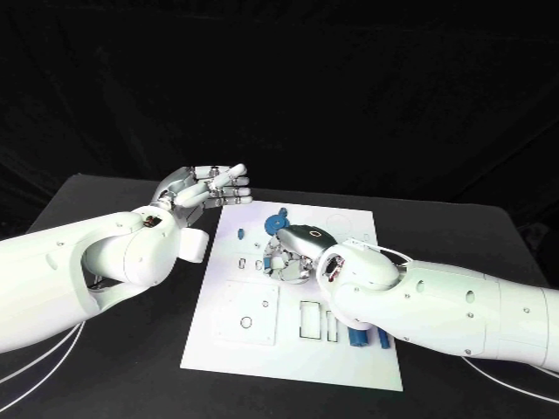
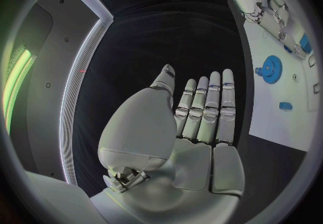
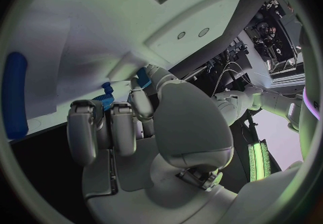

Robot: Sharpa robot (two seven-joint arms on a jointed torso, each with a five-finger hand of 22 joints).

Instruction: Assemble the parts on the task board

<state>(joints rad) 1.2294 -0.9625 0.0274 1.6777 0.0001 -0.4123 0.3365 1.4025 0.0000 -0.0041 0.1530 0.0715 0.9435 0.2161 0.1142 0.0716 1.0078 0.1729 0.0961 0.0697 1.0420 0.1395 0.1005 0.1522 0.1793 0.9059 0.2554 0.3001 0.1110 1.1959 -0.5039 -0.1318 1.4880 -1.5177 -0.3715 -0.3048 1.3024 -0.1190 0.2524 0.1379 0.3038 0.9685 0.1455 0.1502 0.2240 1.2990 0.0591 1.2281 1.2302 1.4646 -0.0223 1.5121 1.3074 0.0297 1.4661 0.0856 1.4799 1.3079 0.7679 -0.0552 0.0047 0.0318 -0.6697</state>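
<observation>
Now the right hand (image 1: 284, 262) pinches a small blue part (image 3: 106, 97) over the task board (image 1: 261, 336). Next, push it in. The left hand (image 1: 208, 188) is open, holding nothing.

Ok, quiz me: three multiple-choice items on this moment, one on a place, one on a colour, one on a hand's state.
1. Where is the right hand?
A. over the task board
B. off the table, beyond its far edge
C. on bare table left of the board

2. What colour is the gear on the board's far part?
A. red
B. blue
C. yellow

3. How is the left hand?
A. gripping the gear
B. pressing flat on the board
C. holding nothing, fingers straight

Answers: 1 A, the head view shows it above the white plate. 2 B, it shows blue from the head and left wrist. 3 C, its palm is bare.
</observation>
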